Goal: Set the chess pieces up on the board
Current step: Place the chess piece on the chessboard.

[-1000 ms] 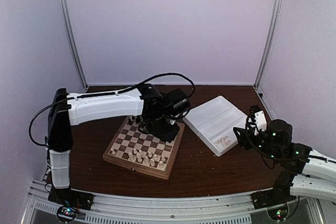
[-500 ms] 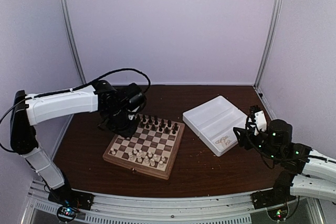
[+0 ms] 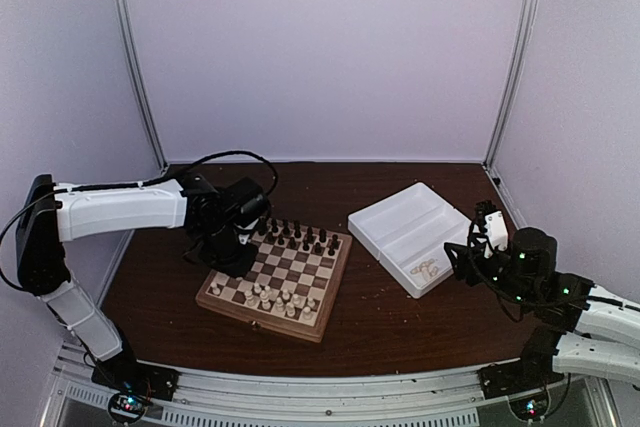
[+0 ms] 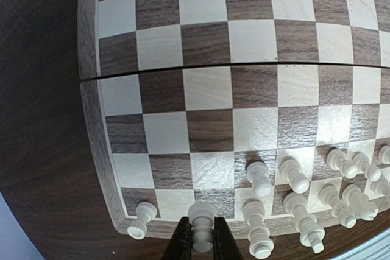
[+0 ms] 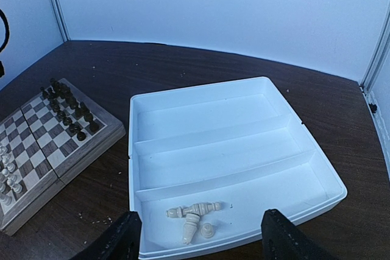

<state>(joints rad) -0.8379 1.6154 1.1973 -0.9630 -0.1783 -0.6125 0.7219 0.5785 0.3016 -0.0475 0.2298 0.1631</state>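
A white three-compartment tray (image 5: 207, 150) sits on the dark wooden table (image 3: 400, 317), right of dark chess figures (image 3: 300, 237).

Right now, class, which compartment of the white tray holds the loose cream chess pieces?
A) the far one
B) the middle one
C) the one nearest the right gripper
C: the cream pieces lie tipped over in the tray's compartment nearest the right gripper.

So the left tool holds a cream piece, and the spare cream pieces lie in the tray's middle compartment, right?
Not the middle. The spare cream pieces lie in the tray's end compartment nearest the right tool, as the right wrist view shows. The left tool does hold a cream piece.
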